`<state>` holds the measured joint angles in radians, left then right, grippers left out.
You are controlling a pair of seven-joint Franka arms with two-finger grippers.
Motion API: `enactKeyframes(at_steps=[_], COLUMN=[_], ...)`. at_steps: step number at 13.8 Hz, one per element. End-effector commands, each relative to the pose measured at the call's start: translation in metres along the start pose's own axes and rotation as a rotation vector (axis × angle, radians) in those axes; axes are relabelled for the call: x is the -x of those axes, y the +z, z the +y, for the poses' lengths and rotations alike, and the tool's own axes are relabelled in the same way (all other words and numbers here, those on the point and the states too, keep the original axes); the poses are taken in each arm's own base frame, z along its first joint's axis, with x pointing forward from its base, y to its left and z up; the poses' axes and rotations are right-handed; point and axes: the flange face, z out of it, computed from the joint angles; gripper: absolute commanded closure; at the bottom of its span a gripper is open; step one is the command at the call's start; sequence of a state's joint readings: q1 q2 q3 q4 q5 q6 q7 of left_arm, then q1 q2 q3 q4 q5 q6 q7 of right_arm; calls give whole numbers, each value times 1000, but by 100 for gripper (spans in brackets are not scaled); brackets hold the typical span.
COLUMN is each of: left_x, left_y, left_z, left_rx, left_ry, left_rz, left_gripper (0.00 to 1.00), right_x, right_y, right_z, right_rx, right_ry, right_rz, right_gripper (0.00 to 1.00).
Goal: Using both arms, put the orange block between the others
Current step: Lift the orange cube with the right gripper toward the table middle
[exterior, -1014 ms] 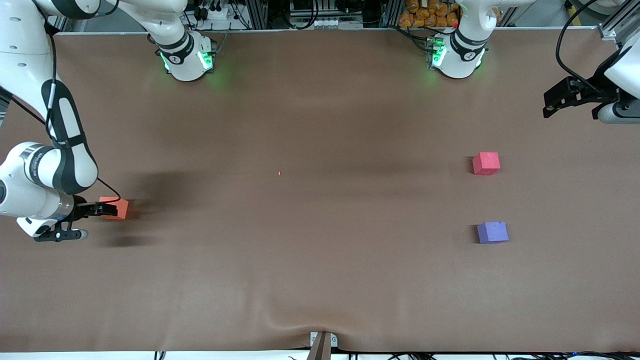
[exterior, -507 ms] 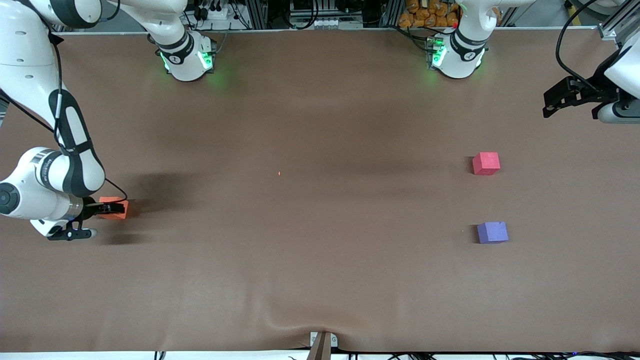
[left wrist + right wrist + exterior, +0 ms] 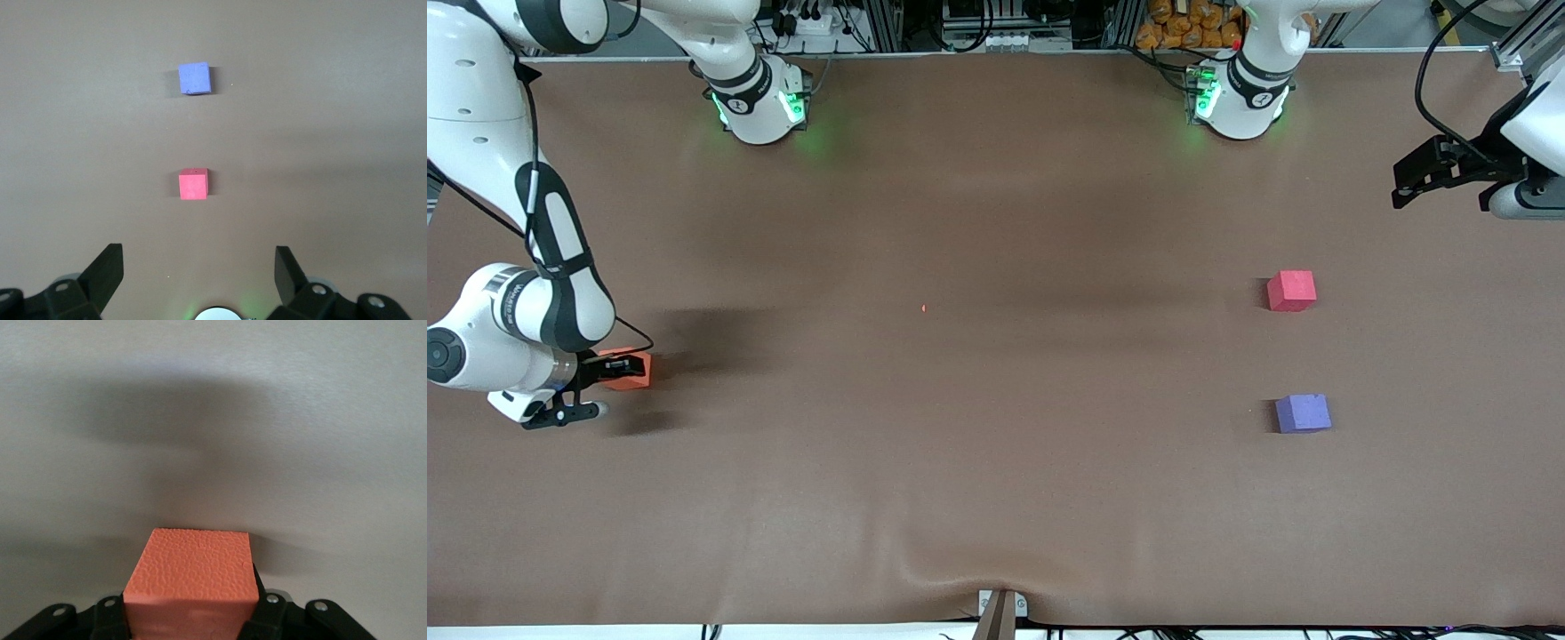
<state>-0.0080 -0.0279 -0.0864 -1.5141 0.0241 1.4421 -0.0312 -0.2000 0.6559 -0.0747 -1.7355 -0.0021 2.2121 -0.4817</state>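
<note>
The small bright orange matte foam cube (image 3: pixel 630 371) sits on the brown table (image 3: pixel 996 462) at the right arm's end, well apart from the other two cubes. The right arm's black two-finger claw (image 3: pixel 618 366) is down at table level around it, and in the right wrist view the orange cube (image 3: pixel 193 583) fills the space between the two black fingers (image 3: pixel 110 620), which press against its two sides: the claw is closed on the cube, and the cube looks to rest on the table.

Toward the left arm's end of the table lie the small pinkish-red matte foam cube (image 3: pixel 1291 291) and the small purple matte foam cube (image 3: pixel 1303 413), apart from each other with a bare strip of table between them; the purple one is nearer to the front camera.

The left arm waits, its black claw (image 3: pixel 1427 178) held up high over the table at its own end, above and well apart from the two cubes. The left wrist view shows its fingers (image 3: pixel 107 270) spread wide with nothing between them, and both the pinkish-red cube (image 3: pixel 193 184) and the purple cube (image 3: pixel 195 79) lie on the table under it.
</note>
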Motion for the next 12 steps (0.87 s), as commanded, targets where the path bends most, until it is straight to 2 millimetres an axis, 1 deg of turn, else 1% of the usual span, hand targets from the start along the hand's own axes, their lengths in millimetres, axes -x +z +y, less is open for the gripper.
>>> enactKeyframes(at_steps=[1,2,3,5,6,8,10,12], left_x=[4,3,3,3,3,3,3,3], left_y=[-4,-2,-2,-2,-3,-2,-1,-1], left_z=[-1,-1,-1,-1,-2,-1,-1,-1], left_rx=[-21,-21,-21,-21,-21,-19,-19,-21], left_ry=[23,23,23,23,21,23,23,23], left_rz=[-5,-8,-8,-8,-6,-9,-11,-11], left_gripper=[0,0,0,0,0,0,0,0], right_x=[-17,-28,-39,-62,-72,-84,-89,-93], right_y=[-33,-42,-47,-58,-62,-65,-68,-71], right_z=[-44,-69,-94,-160,-190,-259,-326,-385], right_rx=[-47,-64,-78,-97,-96,-88,-79,-76], right_ry=[-107,-144,-184,-276,-282,-259,-223,-159], right_rz=[27,38,53,78,83,82,83,89], right_gripper=[93,92,89,89,89,89,89,88])
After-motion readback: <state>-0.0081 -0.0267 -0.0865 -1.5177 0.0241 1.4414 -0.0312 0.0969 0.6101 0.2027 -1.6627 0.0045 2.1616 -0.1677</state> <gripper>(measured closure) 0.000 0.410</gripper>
